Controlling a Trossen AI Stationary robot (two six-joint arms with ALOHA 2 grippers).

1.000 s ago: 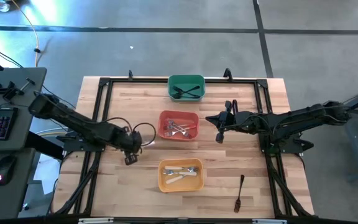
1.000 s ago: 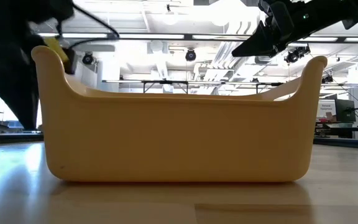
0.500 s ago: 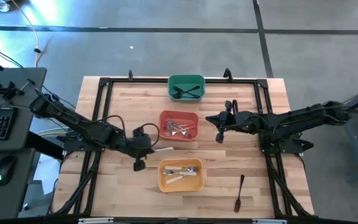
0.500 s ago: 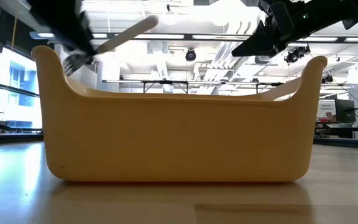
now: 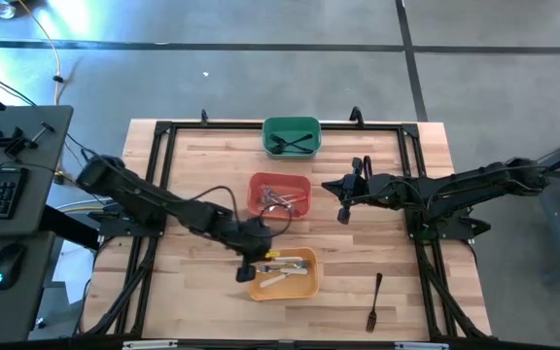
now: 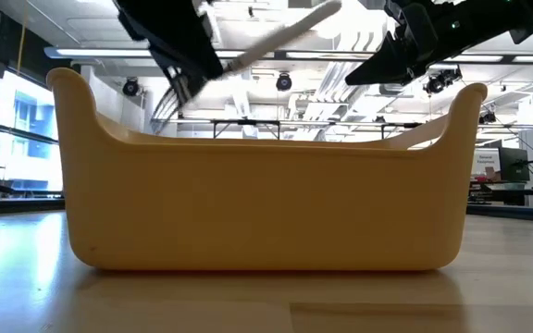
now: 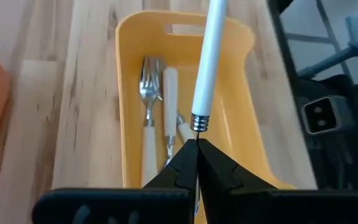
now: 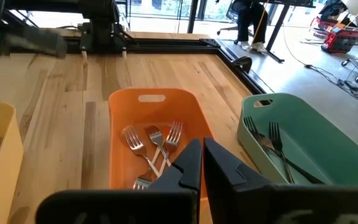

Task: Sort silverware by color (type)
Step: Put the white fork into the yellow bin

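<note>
My left gripper hovers over the left end of the yellow bin, shut on a white-handled utensil. Several white-handled forks lie inside that bin. My right gripper waits shut and empty above the table, right of the red bin, which holds several forks. Dark forks lie in the green bin. One dark fork lies flat on the table near the right front. My left gripper pinches the utensil between its two fingertips at the metal neck, just past the end of the white handle. The head shows past the fingers. The handle points away from the gripper over the yellow bin, tilted upward and lifted clear.
The three bins stand in a row down the table's middle: green far, red centre, yellow near. A black frame runs round the tabletop. Bare wood lies to the left and right of the bins.
My left gripper has carried the white-handled utensil from the table's left part toward the right and slightly toward the near edge, from beside the red bin to above the yellow bin. The utensil stays lifted clear in its hold.
</note>
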